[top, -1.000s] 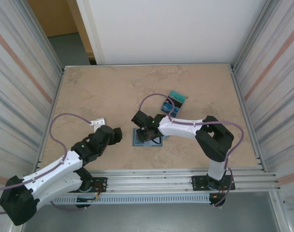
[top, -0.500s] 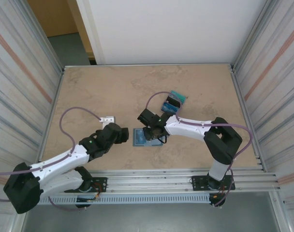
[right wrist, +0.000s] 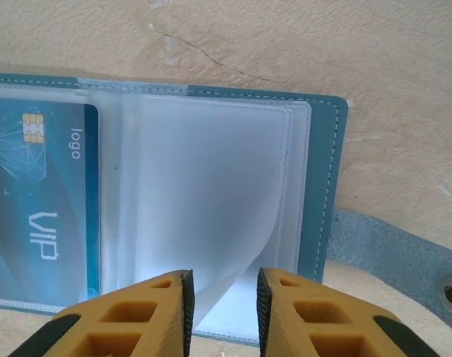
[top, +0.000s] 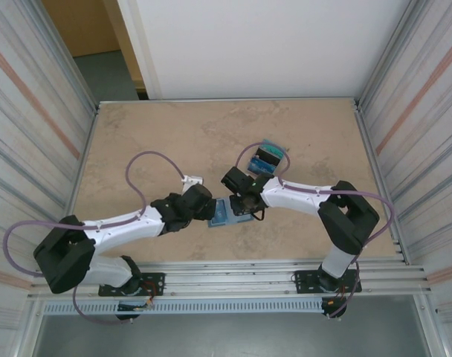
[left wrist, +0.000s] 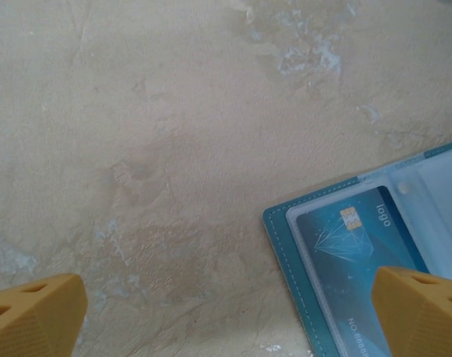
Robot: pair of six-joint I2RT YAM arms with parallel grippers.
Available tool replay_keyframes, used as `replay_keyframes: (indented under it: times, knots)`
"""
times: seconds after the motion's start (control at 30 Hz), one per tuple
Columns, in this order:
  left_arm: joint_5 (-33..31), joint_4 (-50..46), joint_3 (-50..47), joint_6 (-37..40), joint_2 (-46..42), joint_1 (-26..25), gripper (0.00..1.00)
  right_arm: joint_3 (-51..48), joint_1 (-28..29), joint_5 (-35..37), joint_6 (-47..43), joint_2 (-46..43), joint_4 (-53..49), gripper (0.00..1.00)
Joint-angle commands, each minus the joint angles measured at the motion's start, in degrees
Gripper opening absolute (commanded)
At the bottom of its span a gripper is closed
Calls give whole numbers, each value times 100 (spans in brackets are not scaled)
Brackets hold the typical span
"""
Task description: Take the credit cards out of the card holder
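Right wrist view is showing the teal-blue bifold card holder (right wrist: 323,186) lying open on the beige table (right wrist: 375,52), a blue credit card (right wrist: 55,208) sleeved inside; right gripper (right wrist: 222,297) narrowly parted, left gripper (left wrist: 226,301) wide.

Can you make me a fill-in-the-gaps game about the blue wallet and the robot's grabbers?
1. The teal card holder lies ___ on the table.
2. The blue card inside it says ___ in big letters.
3. Of the left gripper and the right gripper, the ___ one has its jaws wider apart.

Missing words: open; VIP; left.
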Motion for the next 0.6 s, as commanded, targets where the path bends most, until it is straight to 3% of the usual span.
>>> replay_keyframes:
  times: [0.0, 0.4, 0.57]
  knots:
    - [-5, -140, 122, 4, 100, -22, 99, -108, -74, -13, 168, -321, -44, 30]
    - [-44, -358, 85, -120, 299, -29, 99, -463, -451, -162, 281, -703, 82, 28]
    - [-4, -340, 100, -138, 435, -22, 99, -687, -670, -815, 308, -953, 564, 25]
